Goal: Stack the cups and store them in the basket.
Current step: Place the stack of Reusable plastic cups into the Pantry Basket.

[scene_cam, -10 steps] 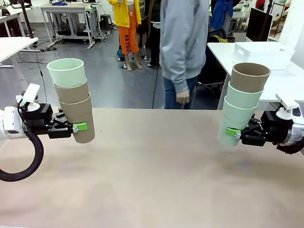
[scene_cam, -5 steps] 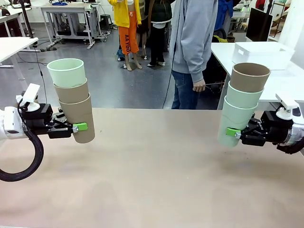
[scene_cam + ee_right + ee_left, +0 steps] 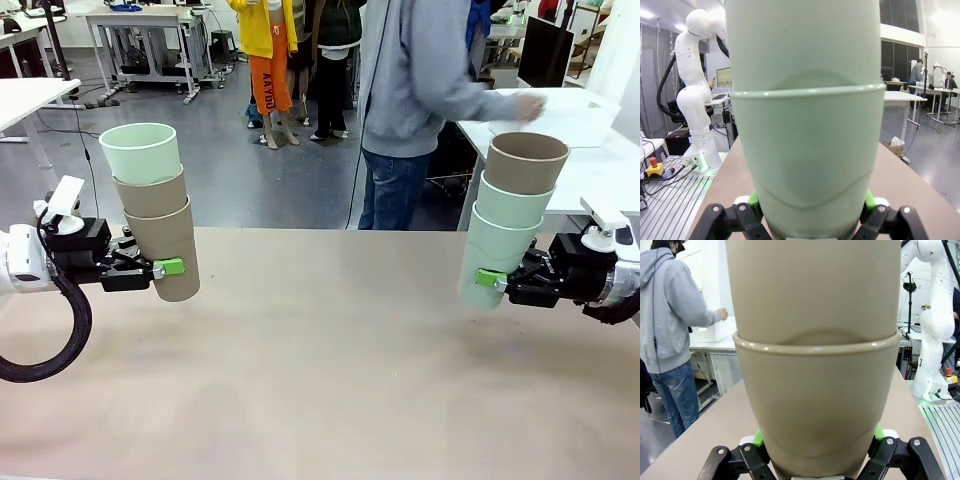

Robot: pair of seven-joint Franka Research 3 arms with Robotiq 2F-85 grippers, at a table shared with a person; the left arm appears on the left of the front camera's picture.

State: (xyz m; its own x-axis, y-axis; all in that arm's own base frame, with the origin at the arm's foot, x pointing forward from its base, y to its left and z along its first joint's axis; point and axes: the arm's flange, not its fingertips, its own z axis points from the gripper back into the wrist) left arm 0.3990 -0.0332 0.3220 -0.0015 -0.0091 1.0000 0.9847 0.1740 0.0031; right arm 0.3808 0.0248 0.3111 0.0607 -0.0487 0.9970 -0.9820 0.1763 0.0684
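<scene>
Two stacks, three tumblers each, both held in the air over the table [image 3: 320, 360]. On the robot's left, the left gripper [image 3: 168, 268] is clenched on the bottom tan-brown tumbler of the left stack [image 3: 155, 205]: tan, tan, mint on top, approx. upright w/ a slight lean. The right gripper [image 3: 488, 279] is likewise clamped on the lowest mint tumbler of the right stack [image 3: 515, 215]: mint, mint, tan on top, tilted a bit. Wrist views agree: green pads [image 3: 757, 437] hug each bottom cup on both sides (the next cup's rim sits just above).

Progress, as I read it: all six cups are nested into 2 stacks, so stacking is mostly done. Whether the 2 should merge into one, can't say. Storing hasn't begun.

The white bin [image 3: 585, 125] sits on a side table [image 3: 600, 170] beyond the far right corner, well apart from both stacks. The person [image 3: 410, 90] at the far side faces it, hand [image 3: 533, 103] at its rim (contact hard to tell), prob. about to bring it over, tho that's a guess.

Left to do: get the bin within reach, then lower both stacks in & let go.
</scene>
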